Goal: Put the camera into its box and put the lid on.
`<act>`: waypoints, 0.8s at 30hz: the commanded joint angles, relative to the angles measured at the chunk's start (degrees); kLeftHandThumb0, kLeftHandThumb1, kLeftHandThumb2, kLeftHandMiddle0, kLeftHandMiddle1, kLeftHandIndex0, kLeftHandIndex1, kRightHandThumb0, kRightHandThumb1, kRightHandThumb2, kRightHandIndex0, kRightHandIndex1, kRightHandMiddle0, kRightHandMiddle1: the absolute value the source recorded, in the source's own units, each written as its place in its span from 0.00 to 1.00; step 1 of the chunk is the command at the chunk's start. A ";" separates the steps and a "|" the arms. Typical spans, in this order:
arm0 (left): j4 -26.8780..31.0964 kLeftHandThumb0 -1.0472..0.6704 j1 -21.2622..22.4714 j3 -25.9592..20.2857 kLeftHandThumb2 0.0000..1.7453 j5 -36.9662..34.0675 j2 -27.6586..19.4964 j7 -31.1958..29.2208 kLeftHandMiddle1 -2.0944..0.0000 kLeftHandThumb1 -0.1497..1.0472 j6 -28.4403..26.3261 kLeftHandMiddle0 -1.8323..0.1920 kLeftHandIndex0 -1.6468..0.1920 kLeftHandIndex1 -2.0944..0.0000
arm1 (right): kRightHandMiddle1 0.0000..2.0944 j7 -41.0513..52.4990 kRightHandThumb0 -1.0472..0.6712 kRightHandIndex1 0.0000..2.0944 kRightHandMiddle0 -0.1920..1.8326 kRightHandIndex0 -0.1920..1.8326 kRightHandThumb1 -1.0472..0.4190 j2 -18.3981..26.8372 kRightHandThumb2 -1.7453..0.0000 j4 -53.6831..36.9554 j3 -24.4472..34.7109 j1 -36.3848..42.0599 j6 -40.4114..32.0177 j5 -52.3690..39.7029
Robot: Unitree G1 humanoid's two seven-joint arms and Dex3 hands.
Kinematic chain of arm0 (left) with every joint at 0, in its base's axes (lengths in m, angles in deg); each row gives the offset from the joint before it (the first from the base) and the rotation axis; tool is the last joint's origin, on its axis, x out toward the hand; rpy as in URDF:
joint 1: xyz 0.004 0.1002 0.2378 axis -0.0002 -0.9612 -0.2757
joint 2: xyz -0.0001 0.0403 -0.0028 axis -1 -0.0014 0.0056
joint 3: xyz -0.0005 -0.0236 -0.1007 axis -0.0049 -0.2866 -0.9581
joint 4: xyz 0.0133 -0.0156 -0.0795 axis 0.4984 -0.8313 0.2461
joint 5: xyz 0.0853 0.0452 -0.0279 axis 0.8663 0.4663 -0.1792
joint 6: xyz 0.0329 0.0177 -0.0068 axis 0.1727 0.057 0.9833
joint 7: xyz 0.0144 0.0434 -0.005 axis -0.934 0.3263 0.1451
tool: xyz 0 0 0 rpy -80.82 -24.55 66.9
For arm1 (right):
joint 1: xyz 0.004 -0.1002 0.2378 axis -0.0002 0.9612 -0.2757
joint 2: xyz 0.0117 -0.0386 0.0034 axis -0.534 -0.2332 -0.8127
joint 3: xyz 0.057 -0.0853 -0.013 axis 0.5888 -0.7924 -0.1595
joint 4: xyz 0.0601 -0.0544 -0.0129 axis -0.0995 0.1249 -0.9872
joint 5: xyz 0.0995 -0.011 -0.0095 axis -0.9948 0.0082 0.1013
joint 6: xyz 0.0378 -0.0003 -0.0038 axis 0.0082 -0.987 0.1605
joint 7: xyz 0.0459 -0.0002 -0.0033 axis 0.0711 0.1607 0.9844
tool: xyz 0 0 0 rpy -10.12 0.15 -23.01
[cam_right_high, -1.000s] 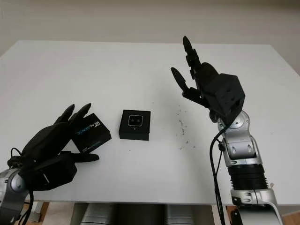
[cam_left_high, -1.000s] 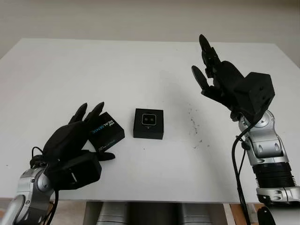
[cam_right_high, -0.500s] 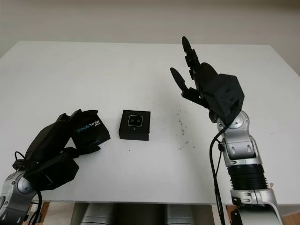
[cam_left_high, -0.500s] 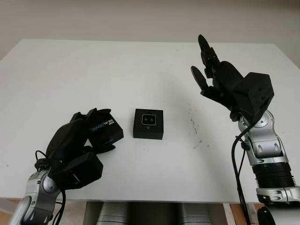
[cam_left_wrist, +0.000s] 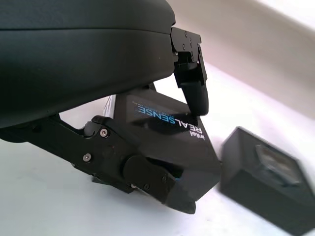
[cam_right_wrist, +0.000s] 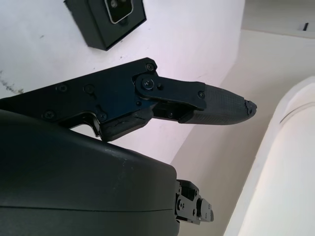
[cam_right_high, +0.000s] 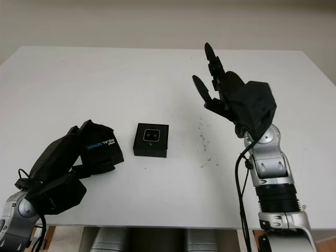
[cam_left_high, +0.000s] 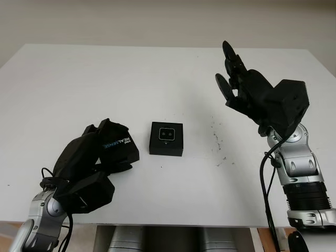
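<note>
Fingers of the left robot hand (cam_left_high: 89, 157) have been curled around the lid (cam_left_high: 118, 147) since a second ago, when they were laid open over it. In the left eye view the lid is now gripped and tipped up at one edge, so it looks like the pick-up has been made and the lid is about ready to be carried over. The box (cam_left_high: 166, 138) is seen just beside it on the white table (cam_left_high: 157, 73), untouched, a flat black square with the camera (cam_left_high: 167, 134) already seated in it, its light-rimmed face and two small lenses turned upward. So the first half of the job can be judged done; only the lid is left.

From the right eye view, the right robot hand (cam_right_high: 220, 94) is held up in the air well apart from the box, open and holding nothing, same as before.

In the left wrist view the lid is shown clamped between a finger (cam_left_wrist: 194, 88) on top and another (cam_left_wrist: 142, 174) underneath, with white and blue lettering across its dark face. The box sits near its corner, apart from it.

In the right wrist view the box (cam_right_wrist: 106, 19) is seen far below the open fingers (cam_right_wrist: 216, 105), nothing between them.
</note>
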State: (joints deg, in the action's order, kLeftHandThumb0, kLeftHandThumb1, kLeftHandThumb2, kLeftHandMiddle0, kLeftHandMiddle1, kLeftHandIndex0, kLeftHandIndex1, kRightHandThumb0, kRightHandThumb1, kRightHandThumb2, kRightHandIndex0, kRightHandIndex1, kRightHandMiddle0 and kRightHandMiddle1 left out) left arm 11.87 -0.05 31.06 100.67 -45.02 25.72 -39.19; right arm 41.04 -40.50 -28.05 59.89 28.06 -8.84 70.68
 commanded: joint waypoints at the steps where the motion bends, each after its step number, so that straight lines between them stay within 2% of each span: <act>1: 1.25 0.55 2.55 -1.35 0.03 -2.06 -0.39 -0.70 0.23 0.98 1.55 0.81 0.82 0.28 | 0.00 0.43 0.15 0.00 0.00 0.00 0.00 -0.65 0.62 -0.74 0.82 0.22 -0.18 -1.44; 6: -0.26 0.54 7.85 -3.40 0.03 -6.44 -1.44 -3.41 0.31 0.97 2.32 0.78 0.79 0.34 | 0.00 1.59 0.16 0.00 0.00 0.00 0.00 -1.13 0.61 0.20 1.27 0.56 0.29 -3.58; 11: -2.73 0.52 13.17 -4.23 0.03 -8.44 -2.45 -5.24 0.28 0.97 1.95 0.76 0.76 0.34 | 0.00 -0.04 0.18 0.00 0.00 0.00 0.00 -1.82 0.60 -1.93 1.30 1.37 -3.20 -3.81; 18: -11.56 0.53 20.27 -3.33 0.03 -8.96 -3.83 -4.48 0.28 0.96 10.72 0.75 0.74 0.33 | 0.00 -0.61 0.18 0.00 0.00 0.00 0.00 -2.18 0.61 -2.34 0.80 1.59 -4.03 -3.61; 24: -20.55 0.53 26.67 -0.55 0.03 -10.50 -3.27 -7.77 0.34 0.96 16.50 0.73 0.74 0.35 | 0.00 -0.46 0.17 0.00 0.00 0.00 0.00 -2.32 0.61 -1.86 0.48 1.17 -3.62 -3.36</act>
State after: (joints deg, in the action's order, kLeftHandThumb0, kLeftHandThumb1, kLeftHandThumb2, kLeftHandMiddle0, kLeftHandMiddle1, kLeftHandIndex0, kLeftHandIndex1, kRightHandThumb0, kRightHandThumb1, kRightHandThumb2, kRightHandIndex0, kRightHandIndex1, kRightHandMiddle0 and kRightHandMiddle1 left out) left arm -7.30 24.19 29.76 90.68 -48.33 18.44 -23.86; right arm 40.58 -42.63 -29.39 60.40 29.91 -12.96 67.20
